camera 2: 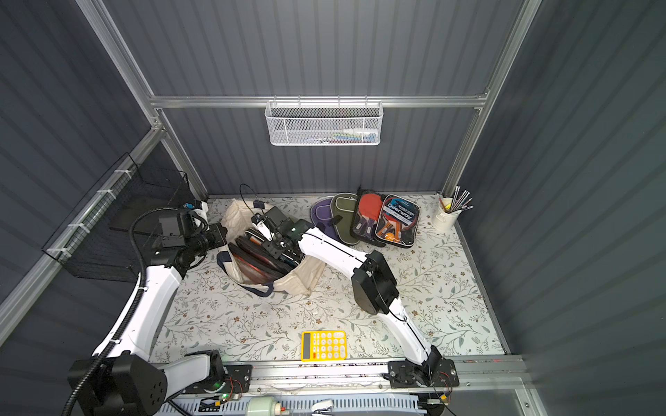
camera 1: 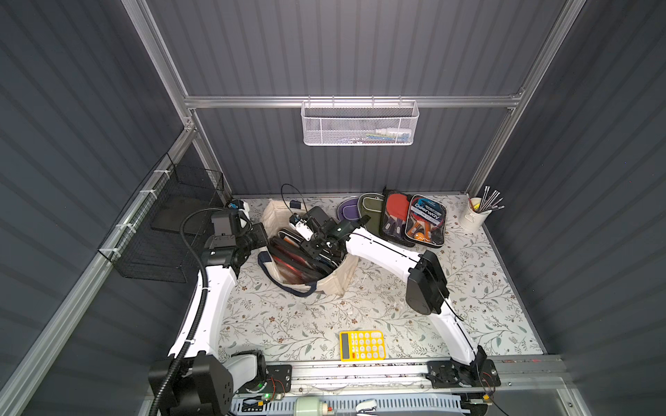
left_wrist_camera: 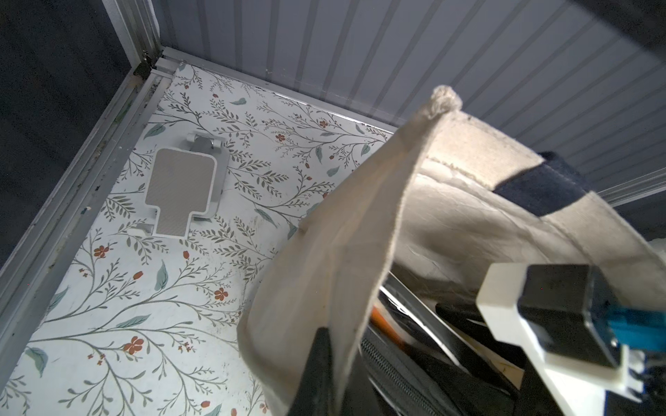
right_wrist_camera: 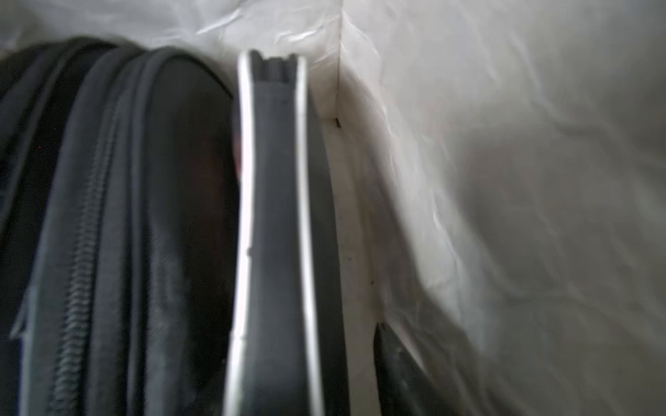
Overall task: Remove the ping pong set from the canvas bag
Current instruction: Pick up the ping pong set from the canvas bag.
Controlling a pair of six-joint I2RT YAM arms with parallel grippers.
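Zippered case (right_wrist_camera: 108, 234) lies beside right claw (camera 1: 314, 247) inside canvas bag (camera 1: 344, 279).

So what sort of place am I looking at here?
Most likely a robot test booth dressed like a home desk: grey panel walls on an aluminium frame box it in, two arms are bolted to a front rail, and a yellow calculator and pen cup sit on the floral tabletop.

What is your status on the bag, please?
Left gripper shut on canvas bag rim. Right gripper inside bag at white-edged case, grip unclear. Zippered case crowds alongside.
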